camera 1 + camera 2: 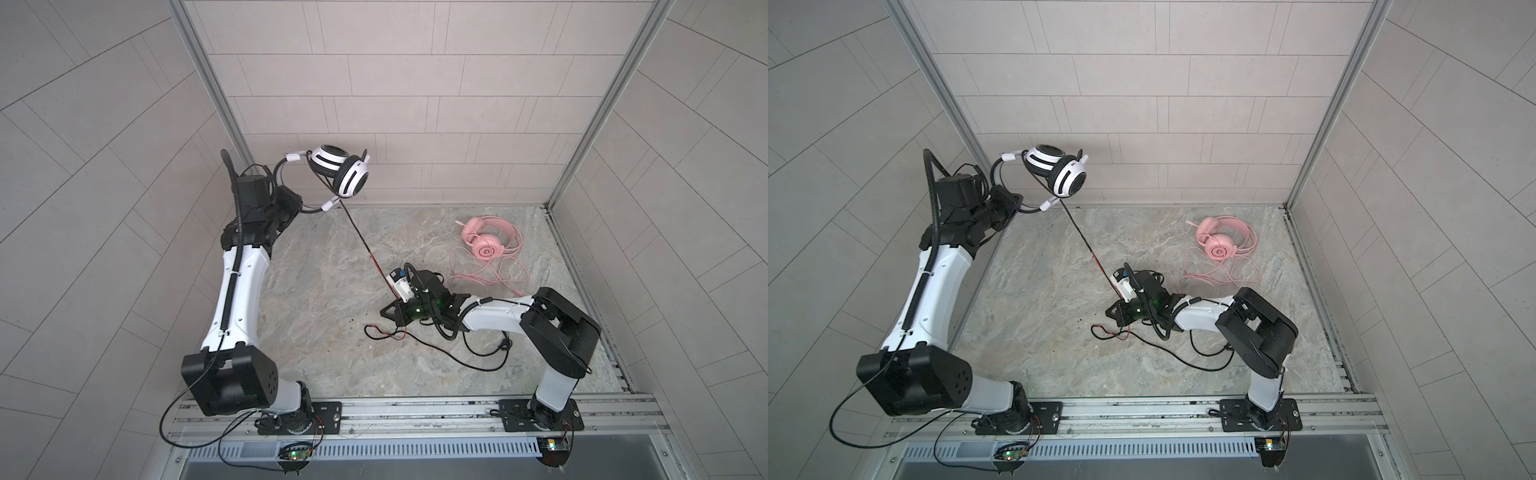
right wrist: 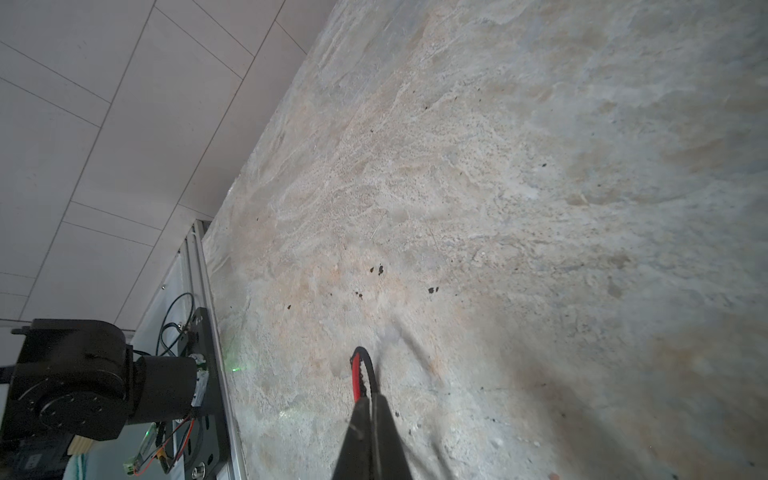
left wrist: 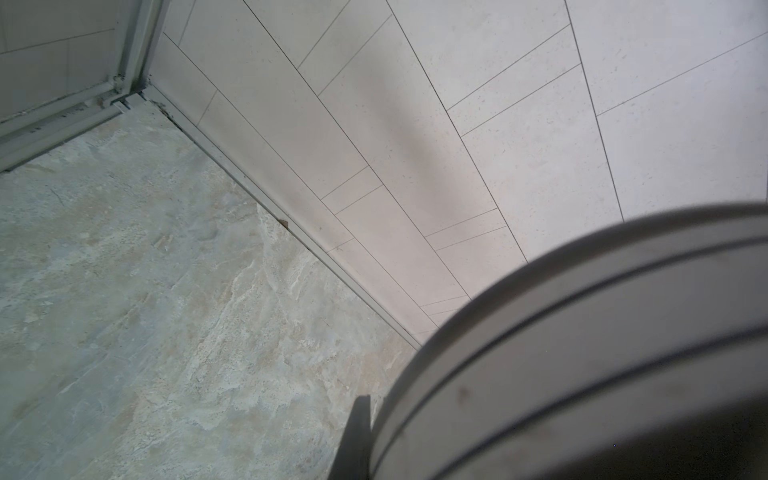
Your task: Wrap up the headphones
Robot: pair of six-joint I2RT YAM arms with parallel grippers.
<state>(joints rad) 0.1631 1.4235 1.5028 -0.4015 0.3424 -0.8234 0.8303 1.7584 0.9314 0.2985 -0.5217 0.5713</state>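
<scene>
The left gripper [image 1: 300,207] clamps the white-and-black wire-band headset [image 1: 340,170] aloft so the right gripper [image 2: 370,401], pinching its black-and-red cable [image 1: 361,241], can draw it taut for winding.

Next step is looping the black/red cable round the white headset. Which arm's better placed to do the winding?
Right. The right gripper is shut on the cable, which is drawn taut up to the white headset; the left gripper holds it aloft.

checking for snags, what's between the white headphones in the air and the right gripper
Only the black-and-red cable, running straight from the white-and-black headphones down to the right gripper, which is shut on it. Both top views show it.
</scene>
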